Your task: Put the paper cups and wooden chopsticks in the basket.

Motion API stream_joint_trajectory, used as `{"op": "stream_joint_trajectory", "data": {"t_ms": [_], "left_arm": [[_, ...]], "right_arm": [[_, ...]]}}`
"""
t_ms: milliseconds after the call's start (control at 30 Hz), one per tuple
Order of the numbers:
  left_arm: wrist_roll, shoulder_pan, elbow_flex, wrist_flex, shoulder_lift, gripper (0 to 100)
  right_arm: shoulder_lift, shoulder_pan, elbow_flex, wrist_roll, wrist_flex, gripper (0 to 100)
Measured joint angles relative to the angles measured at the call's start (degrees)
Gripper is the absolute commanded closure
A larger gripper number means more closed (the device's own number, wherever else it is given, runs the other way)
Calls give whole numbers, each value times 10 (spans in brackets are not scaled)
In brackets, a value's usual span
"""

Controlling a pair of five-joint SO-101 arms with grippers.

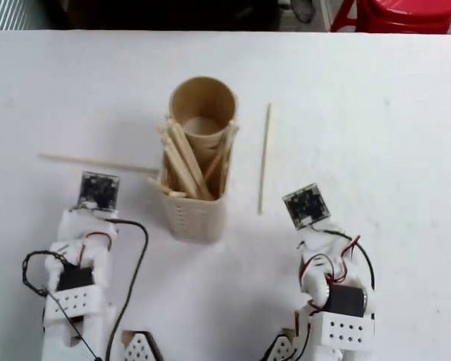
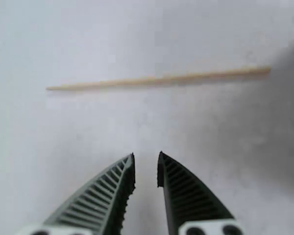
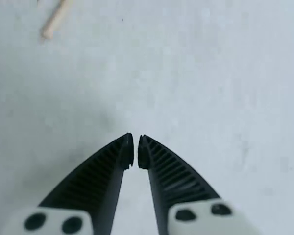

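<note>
Two sticks outstanding: left chopstick (image 2: pixel 157 79) crosswise just beyond the left gripper (image 2: pixel 145 156), fingers barely parted, empty; right chopstick (image 3: pixel 54 22) ahead of the right gripper (image 3: pixel 136 139), tips pressed together, empty. Paper cup (image 1: pixel 203 113) already in basket (image 1: pixel 195 218). Risk: narrow gap nudging the thin stick, rolling it away.

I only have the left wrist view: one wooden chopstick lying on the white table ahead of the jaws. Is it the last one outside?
Observer: No, a second thin wooden chopstick lies loose on the white table, on the right arm's side of the beige perforated basket.
Reviewer: What's in the basket?
Observer: A tan paper cup and a bundle of wooden chopsticks.
Reviewer: Right arm holding anything?
Observer: No, its jaws are shut and empty.
</note>
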Motion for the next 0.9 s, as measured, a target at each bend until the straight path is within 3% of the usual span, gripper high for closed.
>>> {"op": "stream_joint_trajectory", "data": {"t_ms": [267, 367, 500, 667, 767, 900], "left_arm": [[0, 80, 0, 0, 0, 899], [0, 73, 0, 1, 0, 902], [-49, 11, -15, 29, 0, 899], [-113, -119, -68, 110, 0, 896], [-135, -210, -107, 149, 0, 844], [-178, -280, -212, 257, 1, 836]], "right_arm": [[-58, 3, 20, 17, 4, 966], [-70, 3, 24, 19, 5, 967], [-74, 5, 24, 19, 5, 966], [-74, 5, 24, 19, 5, 964], [-74, 5, 24, 19, 11, 964], [-74, 5, 24, 19, 14, 964]]}}
